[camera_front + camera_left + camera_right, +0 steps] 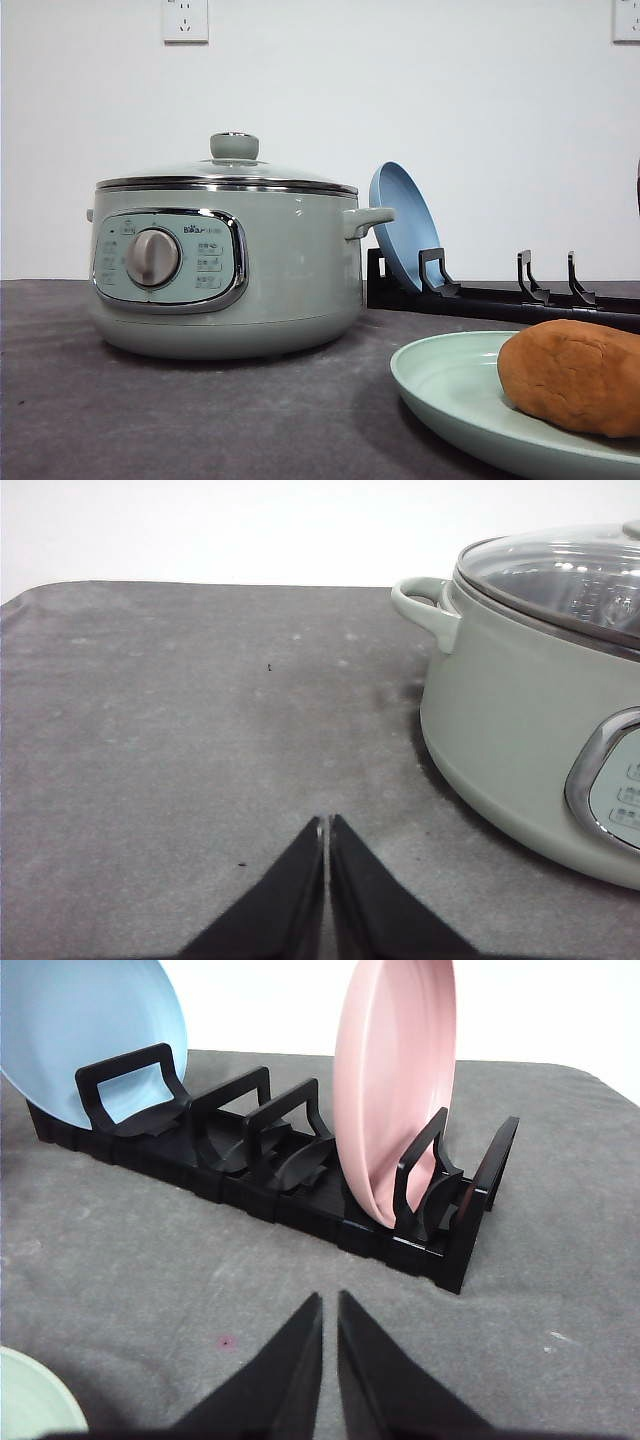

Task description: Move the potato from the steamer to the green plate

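Observation:
The orange-brown potato (578,375) lies on the pale green plate (450,385) at the front right of the table. The sage-green steamer (230,265) stands left of centre with its glass lid on; its side and handle also appear as the steamer (520,690) in the left wrist view. My left gripper (327,825) is shut and empty over bare grey cloth, beside the steamer and apart from it. My right gripper (330,1305) has its fingers nearly together with nothing between them, in front of the rack. A sliver of the green plate (30,1400) sits at that view's corner.
A black plate rack (290,1185) stands behind the green plate. It holds a blue plate (90,1035) at one end and an upright pink plate (395,1080) near the other. The blue plate (400,225) leans right of the steamer. Grey cloth (150,730) covers the table.

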You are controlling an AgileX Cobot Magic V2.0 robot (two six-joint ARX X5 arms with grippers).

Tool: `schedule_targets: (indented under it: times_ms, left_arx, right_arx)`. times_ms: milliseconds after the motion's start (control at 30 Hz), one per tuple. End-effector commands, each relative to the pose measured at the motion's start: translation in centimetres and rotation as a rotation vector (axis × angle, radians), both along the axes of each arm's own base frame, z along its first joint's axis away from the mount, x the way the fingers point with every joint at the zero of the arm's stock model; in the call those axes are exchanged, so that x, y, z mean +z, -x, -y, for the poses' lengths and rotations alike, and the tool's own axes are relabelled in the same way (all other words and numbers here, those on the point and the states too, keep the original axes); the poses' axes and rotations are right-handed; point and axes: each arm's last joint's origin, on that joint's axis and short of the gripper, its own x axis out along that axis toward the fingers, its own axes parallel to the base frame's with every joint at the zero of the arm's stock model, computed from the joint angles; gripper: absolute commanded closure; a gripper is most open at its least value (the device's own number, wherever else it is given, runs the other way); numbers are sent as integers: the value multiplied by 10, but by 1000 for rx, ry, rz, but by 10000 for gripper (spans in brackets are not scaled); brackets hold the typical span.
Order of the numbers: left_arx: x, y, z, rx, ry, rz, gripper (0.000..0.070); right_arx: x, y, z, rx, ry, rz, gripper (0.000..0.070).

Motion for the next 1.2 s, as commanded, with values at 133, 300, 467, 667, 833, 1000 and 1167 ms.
schedule_targets:
  times_ms: [133,300,467,667,833,1000,1167]
  left_arx:
    - [-8,-1,0,6,1,-27,700]
    - [-8,-1,0,6,1,-27,700]
    - [-8,-1,0,6,1,-27,700]
    - [-8,-1,0,6,1,-27,700]
    - [-8,-1,0,6,1,-27,700]
    - [-8,-1,0,6,1,-27,700]
    - [-8,-1,0,6,1,-27,700]
  right_arx:
    - [-1,0,0,-2,11,8,685]
    - [-1,0,0,-2,11,8,685]
    - [-1,0,0,-2,11,8,685]
    - [-1,0,0,-2,11,8,685]
    - [-1,0,0,-2,11,8,685]
    - [-1,0,0,-2,11,8,685]
    - [-1,0,0,-2,11,8,685]
